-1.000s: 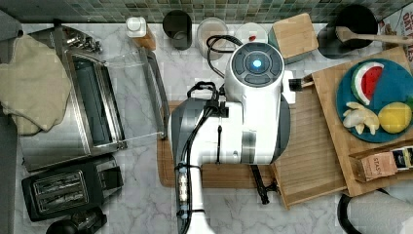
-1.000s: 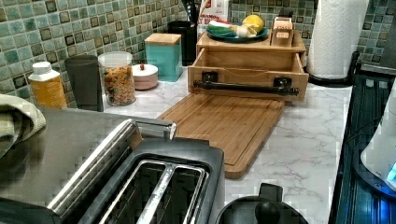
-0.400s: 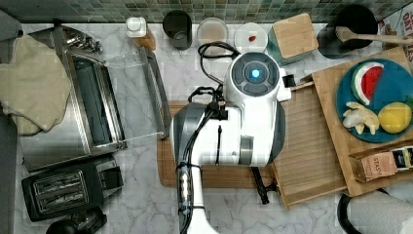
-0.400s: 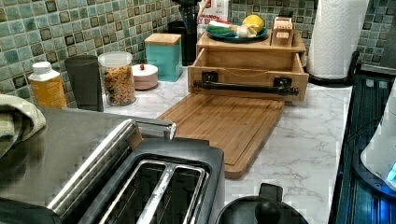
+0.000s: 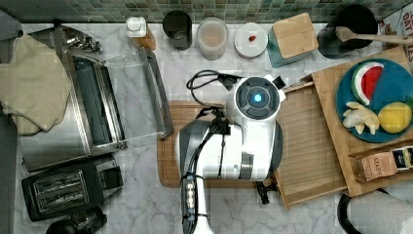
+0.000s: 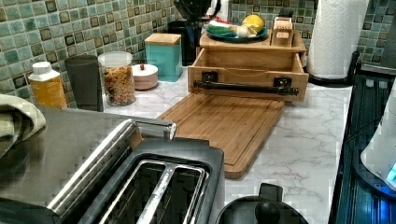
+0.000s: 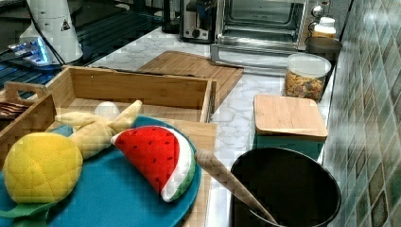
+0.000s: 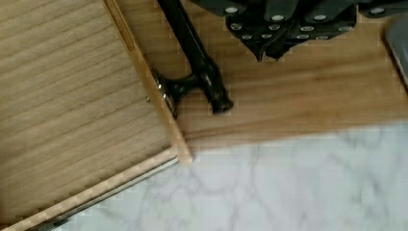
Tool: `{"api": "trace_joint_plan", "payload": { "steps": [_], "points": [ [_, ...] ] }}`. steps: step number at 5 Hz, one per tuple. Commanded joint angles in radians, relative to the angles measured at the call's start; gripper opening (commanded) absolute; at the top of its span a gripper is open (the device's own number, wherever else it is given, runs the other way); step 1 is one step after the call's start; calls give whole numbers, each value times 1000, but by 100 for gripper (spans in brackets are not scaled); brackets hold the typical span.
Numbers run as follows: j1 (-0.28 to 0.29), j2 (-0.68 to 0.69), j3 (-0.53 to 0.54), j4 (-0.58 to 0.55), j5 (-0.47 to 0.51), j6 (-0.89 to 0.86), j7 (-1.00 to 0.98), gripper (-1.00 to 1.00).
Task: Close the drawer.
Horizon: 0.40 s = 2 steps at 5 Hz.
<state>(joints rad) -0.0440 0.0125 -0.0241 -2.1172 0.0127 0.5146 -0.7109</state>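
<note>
Across the top view's centre, the arm point(image 5: 243, 141) is seen over the cutting board point(image 5: 168, 146), with the drawer point(image 5: 311, 146) pulled out toward the top view's left from under the stand point(image 5: 336, 141). The drawer front is hidden by the arm, so alignment cannot be checked here. A push applied off-centre is judged likely to skew the drawer and jam it against the stand.

Seen in the left view, the drawer point(image 6: 247, 65) is shown open, its black handle point(image 6: 245, 87) facing the cutting board point(image 6: 224, 123), whose far edge lies just beside the drawer front. The handle's full length is made visible, which the top view does not give.

Seen in the right view, the drawer interior point(image 7: 137, 94) is shown behind the plate point(image 7: 118, 198); nothing is seen lying inside to obstruct closing.

Seen in the wrist view, one handle end point(image 8: 202, 72) and a drawer corner point(image 8: 178, 149) are shown close up. The gripper point(image 8: 269, 45) is cropped, so the state of the jaws cannot be told. A glancing contact on the handle end is judged a risk.
</note>
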Motion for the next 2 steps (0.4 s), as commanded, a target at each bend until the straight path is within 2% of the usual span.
{"api": "trace_joint_plan", "payload": {
  "steps": [1, 2],
  "points": [
    [3, -83, 7, -177, 17, 82, -231, -100],
    [10, -116, 8, -258, 13, 148, -279, -100]
  ]
}}
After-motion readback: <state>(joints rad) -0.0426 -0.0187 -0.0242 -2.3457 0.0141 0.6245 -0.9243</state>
